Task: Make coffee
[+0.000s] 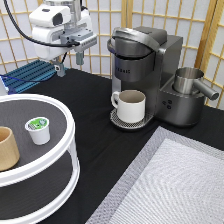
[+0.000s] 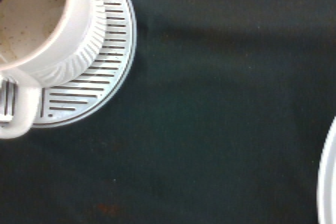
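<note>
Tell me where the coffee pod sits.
The coffee pod stands on the round tray's top tier at the exterior view's left, beside the wooden cup.

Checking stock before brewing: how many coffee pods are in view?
1. The pod stands on the top tier of the white round shelf, beside a wooden cup, at the exterior view's left. The open gripper holds none. The brewer could hide another.
</note>
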Controlling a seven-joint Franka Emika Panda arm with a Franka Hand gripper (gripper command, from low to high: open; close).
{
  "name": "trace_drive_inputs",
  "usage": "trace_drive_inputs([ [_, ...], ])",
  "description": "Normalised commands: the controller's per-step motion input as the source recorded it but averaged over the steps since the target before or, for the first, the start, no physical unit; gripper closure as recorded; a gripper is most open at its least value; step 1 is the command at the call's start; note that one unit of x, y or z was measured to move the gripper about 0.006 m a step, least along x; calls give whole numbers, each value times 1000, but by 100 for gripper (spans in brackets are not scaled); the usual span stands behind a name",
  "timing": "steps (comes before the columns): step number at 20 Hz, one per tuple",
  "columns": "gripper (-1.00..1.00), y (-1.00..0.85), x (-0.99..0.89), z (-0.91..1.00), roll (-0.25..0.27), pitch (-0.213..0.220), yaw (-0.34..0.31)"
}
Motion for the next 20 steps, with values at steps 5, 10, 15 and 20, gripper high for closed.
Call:
trace_drive_inputs([
  [5, -100, -46, 259, 152, 2, 4, -15],
  [10, -100, -117, 773, 676, 1, 4, -29],
  [15, -100, -89, 993, 738, 9, 50, -12],
  [20, -100, -111, 954, 645, 107, 114, 0],
])
